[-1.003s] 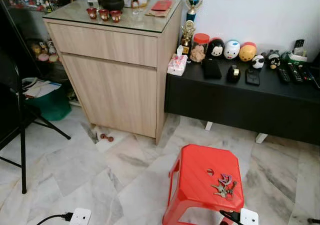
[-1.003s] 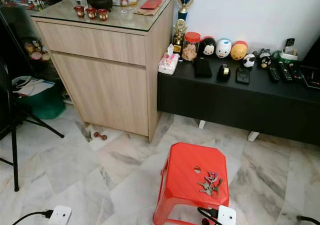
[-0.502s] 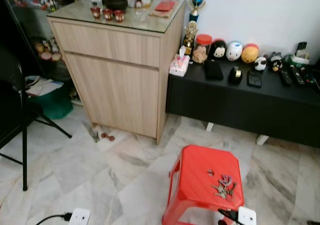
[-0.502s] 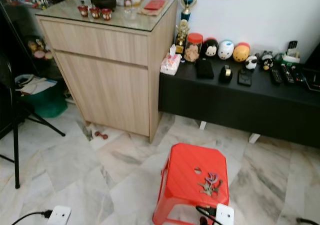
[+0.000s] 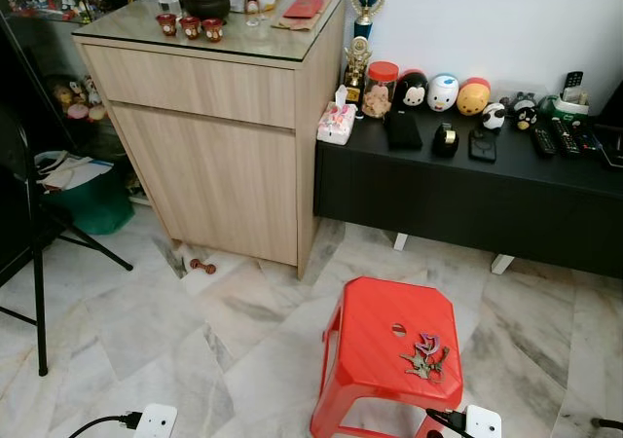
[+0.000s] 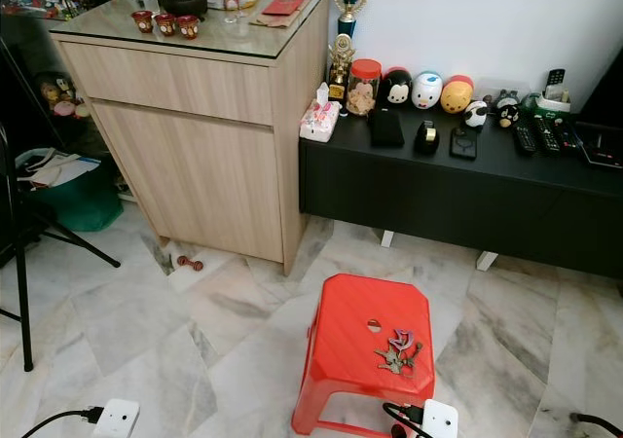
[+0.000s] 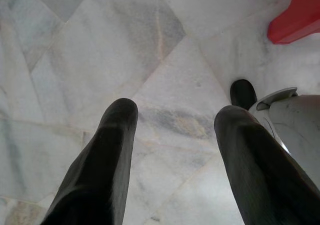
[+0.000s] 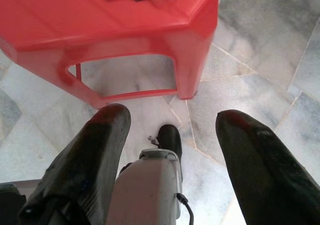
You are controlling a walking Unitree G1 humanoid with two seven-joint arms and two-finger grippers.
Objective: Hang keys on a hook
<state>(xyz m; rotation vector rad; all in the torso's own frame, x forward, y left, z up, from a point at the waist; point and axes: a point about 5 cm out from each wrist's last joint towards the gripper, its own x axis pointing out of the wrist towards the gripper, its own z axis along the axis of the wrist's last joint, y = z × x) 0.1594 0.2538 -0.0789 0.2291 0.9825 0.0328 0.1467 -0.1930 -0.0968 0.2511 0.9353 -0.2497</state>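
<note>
Marble floor [image 5: 146,321] in a living room. Left gripper [image 7: 172,130] and right gripper [image 8: 172,130] hang low above the floor, jaws released and holding nothing. The keys [image 5: 424,357] lie near the stool's [image 5: 375,346] front right corner. Beyond stand a wooden cabinet [image 5: 219,117] and a black bench [image 5: 467,200].

A: List the furniture. 
B: A wooden cabinet [image 5: 209,136] with a glass top stands against the wall, touching a low black counter [image 5: 467,200] on its right. A red stool [image 5: 389,360] stands on the marble floor [image 5: 146,331] in front.

A: Smaller items? 
B: 3 red cups [image 5: 190,26] sit on the cabinet; a tissue box [image 5: 335,124], a jar [image 5: 380,88] and remotes [image 5: 557,138] sit on the counter.
</note>
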